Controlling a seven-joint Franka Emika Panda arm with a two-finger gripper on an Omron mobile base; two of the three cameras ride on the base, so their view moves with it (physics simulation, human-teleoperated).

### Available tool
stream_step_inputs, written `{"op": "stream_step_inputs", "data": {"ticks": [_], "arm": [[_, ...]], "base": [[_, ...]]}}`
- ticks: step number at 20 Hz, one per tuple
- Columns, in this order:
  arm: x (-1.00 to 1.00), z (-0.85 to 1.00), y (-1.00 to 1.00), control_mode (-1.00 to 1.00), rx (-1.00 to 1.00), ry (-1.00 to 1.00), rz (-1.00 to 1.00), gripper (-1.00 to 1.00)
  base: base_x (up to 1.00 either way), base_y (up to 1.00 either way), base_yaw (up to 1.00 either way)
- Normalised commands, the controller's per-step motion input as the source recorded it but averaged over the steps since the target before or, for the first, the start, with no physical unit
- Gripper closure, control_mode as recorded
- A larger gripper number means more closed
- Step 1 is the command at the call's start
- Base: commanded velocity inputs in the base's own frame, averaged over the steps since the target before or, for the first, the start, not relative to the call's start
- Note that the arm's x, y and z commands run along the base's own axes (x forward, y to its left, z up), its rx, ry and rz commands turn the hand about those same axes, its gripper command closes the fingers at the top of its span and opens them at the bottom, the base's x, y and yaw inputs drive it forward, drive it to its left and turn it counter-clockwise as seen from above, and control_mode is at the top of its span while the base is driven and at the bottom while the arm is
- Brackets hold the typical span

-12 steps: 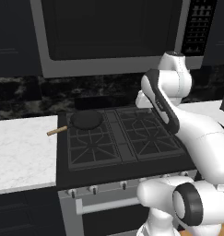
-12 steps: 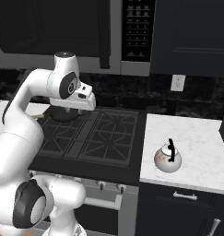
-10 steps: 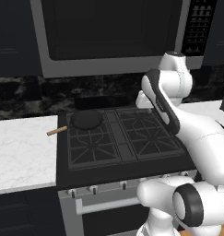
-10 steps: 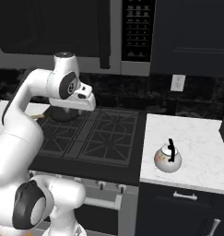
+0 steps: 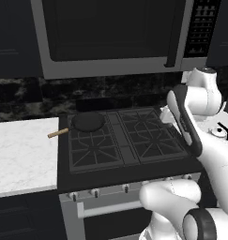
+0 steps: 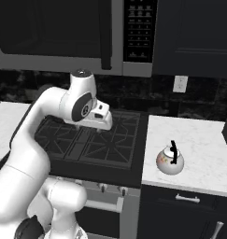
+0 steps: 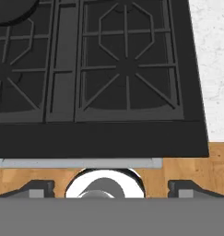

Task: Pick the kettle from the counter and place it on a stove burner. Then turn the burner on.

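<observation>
The kettle (image 6: 170, 159), whitish with reddish blotches and a black arched handle, stands upright on the white counter (image 6: 201, 140) right of the stove. My gripper (image 6: 102, 127) hovers over the right half of the cooktop, well left of the kettle. In the hand view the gripper (image 7: 111, 188) is open, its two dark fingertips (image 7: 38, 187) far apart with nothing between them. It looks down on the right front stove burner (image 7: 126, 67), which shows no flame. The counter (image 7: 214, 55) shows at that view's right edge.
A flat black pan (image 5: 87, 121) with a wooden handle sits on the rear left burner. Control knobs (image 5: 94, 192) line the stove's front panel. A microwave (image 5: 110, 33) hangs above the cooktop. More white counter (image 5: 21, 154) lies left of the stove.
The arm has swung to the right and the hand has come lower over the cooktop, nearer the kettle's side. The kettle and pan have not moved.
</observation>
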Motion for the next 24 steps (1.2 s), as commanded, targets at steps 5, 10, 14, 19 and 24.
{"op": "stream_step_inputs", "data": {"ticks": [5,10,14,19,24], "arm": [[-0.42,-0.13,-1.0,-1.0,0.04,-0.17,-0.05,-1.0],[-0.31,-0.06,-1.0,-1.0,0.01,-0.2,-0.01,-1.0],[-0.06,-0.01,-1.0,-1.0,0.0,-0.13,-0.01,-1.0],[0.0,-0.08,-1.0,-1.0,0.0,0.0,-0.03,-1.0],[0.06,0.0,-0.99,-1.0,0.0,0.04,-0.01,-1.0]], "base": [[0.0,0.0,0.0],[0.0,0.0,0.0],[0.0,0.0,0.0],[0.0,0.0,0.0],[0.0,0.0,0.0]]}}
